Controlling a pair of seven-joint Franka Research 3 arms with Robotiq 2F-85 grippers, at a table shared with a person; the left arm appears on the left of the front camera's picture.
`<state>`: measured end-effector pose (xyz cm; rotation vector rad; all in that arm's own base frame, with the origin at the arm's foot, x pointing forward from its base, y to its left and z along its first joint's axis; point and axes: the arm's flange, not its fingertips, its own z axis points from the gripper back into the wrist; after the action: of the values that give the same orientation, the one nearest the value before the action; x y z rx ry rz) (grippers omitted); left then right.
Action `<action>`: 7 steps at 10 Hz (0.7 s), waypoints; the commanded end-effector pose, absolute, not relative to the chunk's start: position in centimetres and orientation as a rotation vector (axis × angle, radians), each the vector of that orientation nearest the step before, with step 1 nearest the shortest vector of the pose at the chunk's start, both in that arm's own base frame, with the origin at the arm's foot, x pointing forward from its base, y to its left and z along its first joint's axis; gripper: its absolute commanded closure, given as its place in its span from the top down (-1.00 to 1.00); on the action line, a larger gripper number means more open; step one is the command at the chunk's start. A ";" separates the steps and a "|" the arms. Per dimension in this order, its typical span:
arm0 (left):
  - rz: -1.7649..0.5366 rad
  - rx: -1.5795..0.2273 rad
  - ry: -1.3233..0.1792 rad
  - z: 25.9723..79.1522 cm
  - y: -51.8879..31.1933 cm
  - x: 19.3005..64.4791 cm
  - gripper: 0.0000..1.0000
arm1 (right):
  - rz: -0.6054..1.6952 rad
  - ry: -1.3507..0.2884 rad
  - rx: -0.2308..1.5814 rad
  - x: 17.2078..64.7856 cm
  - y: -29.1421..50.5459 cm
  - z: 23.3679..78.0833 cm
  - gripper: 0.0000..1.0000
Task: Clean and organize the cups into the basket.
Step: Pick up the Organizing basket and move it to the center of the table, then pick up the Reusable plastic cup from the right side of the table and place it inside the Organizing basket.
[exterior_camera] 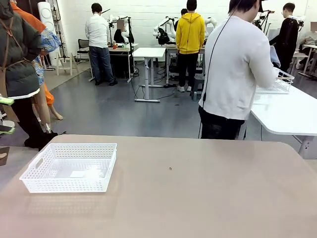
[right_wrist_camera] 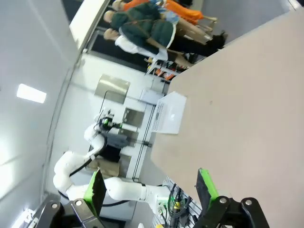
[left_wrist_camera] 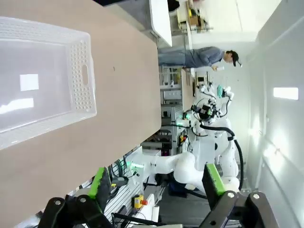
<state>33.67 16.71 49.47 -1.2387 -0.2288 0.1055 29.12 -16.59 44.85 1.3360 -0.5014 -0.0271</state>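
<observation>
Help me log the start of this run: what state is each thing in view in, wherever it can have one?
basket: upright on the table, no cup inside.
left gripper: open, nothing between its fingers.
right gripper: open, nothing between its fingers.
person: standing beyond the far edge, back turned to this table.
</observation>
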 end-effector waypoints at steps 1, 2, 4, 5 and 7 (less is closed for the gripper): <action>0.127 -1.259 -0.259 50.2 19.0 32.7 1.00 | -0.075 -0.535 1.317 26.8 -17.8 45.4 1.00; 0.151 -1.249 -0.283 50.5 20.6 31.8 1.00 | -0.112 -0.559 1.318 25.5 -19.0 45.2 1.00; 0.189 -1.224 -0.313 50.7 22.1 30.5 1.00 | -0.154 -0.606 1.296 23.9 -20.2 45.7 1.00; 0.214 -1.218 -0.331 50.8 23.0 30.1 1.00 | -0.168 -0.618 1.280 23.3 -20.5 46.1 1.00; 0.262 -1.205 -0.382 50.9 24.7 28.7 1.00 | -0.180 -0.661 1.277 22.3 -21.0 46.4 1.00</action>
<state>29.12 23.94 50.85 -1.2242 -0.3559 0.2546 22.49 -21.92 46.60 1.2606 -0.6107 -0.1881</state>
